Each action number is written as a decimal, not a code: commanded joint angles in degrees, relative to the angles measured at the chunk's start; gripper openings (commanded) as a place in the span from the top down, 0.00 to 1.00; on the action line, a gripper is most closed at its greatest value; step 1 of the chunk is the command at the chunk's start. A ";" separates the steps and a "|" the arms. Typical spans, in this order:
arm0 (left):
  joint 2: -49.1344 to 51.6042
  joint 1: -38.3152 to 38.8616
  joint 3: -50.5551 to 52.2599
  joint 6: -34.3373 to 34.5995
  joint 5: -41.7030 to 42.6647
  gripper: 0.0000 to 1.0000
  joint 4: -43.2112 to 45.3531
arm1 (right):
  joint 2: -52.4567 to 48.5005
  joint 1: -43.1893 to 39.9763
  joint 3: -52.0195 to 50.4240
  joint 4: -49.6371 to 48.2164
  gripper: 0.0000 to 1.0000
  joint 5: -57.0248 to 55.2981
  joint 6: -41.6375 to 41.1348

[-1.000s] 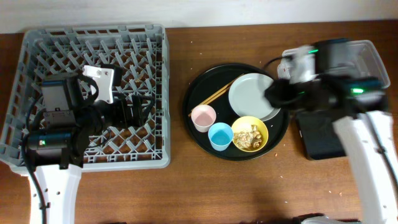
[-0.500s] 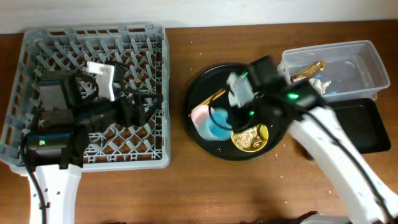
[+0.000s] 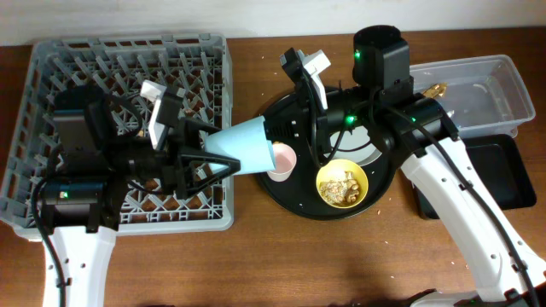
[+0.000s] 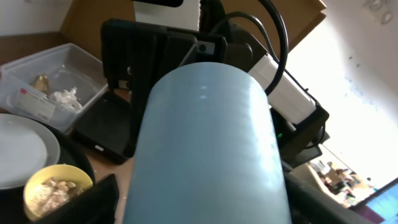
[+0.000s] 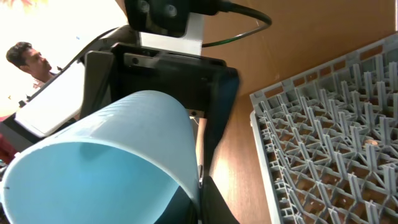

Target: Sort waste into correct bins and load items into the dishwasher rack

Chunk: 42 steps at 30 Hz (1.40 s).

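Cup handover, mid-air, 2 arms engaged.

- small blue cup [image 3: 241, 147] lies on its side off the table, spanning the gap between the dishwasher rack [image 3: 51, 77] and the round black tray [image 3: 281, 192]. Its mouth points toward the right arm and its base reaches over the rack's right edge.
- right gripper [image 5: 202, 199]: clamped on the cup at the rim. The right wrist view shows 1 finger against the lower lip. Judged to be carrying the cup.
- left gripper [image 3: 207, 149]: jaws spread, 1 finger each side of the cup's base end. The left wrist view is filled by the cup wall, so I cannot tell whether the pads press on it or only flank it.

Progress, as read from the layout:
- Done: golden-brown wrapper [image 3: 433, 89] and white tissue [image 4: 65, 96] lie in the clear tub [image 3: 486, 77].
- Not done: food scraps [image 3: 344, 183] sit in the yellow bowl [image 3: 326, 170]. I can make out nothing in the shallow black tray [image 3: 486, 166].
- Rack: no dish visible in it, though the left arm covers part of it.
- Left to load: pink cup [image 3: 281, 159], yellow bowl, white plate [image 3: 368, 153] (mostly under the right arm), all on the round tray. Chopsticks not visible, possibly hidden by the right arm.

Estimate: waste 2 of 3 sorted; dishes 0 of 5 loaded, the 1st in transit.
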<state>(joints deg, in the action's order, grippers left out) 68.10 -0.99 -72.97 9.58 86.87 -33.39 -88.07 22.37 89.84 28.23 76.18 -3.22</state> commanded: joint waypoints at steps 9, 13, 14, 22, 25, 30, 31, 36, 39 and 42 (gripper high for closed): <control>-3.37 -8.68 -0.59 -0.39 -67.41 0.46 -22.86 | 3.80 -12.33 0.74 27.19 0.34 -37.57 -5.18; 1.42 -9.46 0.26 13.22 -104.67 0.45 -31.56 | 3.80 -11.85 0.70 35.80 0.34 -45.03 -4.11; 4.00 -10.47 0.59 14.45 -104.67 0.45 -31.08 | 3.80 -11.85 0.70 36.11 0.34 -45.03 -4.13; 27.19 -17.99 0.61 14.38 -91.21 0.17 -20.46 | 3.80 -11.82 0.70 36.85 0.34 -45.03 -4.13; 25.68 -19.10 -3.65 12.66 -81.29 0.08 -24.37 | 1.31 -3.54 -2.21 36.09 0.34 -56.04 -4.20; 14.53 -14.73 -16.83 -8.20 -58.07 0.01 -32.09 | -16.76 4.35 -4.46 20.15 0.48 -68.06 -9.53; 13.42 -14.36 -16.83 -8.20 -53.59 0.01 -32.11 | -21.18 4.35 -4.46 17.11 0.51 -67.67 -9.70; 13.31 -14.38 -16.81 -9.77 -36.57 0.01 -32.15 | -25.99 3.76 -3.69 15.89 0.96 -64.37 -11.26; 13.42 -13.51 -16.74 -12.02 -29.90 0.01 -31.61 | -12.87 -2.43 0.39 23.06 0.96 -45.66 -6.03; 13.64 -6.23 -16.70 -12.02 -22.62 0.01 -28.50 | 0.37 -12.15 0.46 19.56 0.96 -20.48 -2.69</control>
<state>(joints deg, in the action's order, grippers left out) 81.65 -11.53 -89.21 -1.10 56.97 -63.48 -95.24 14.46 88.51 49.82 35.27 -9.80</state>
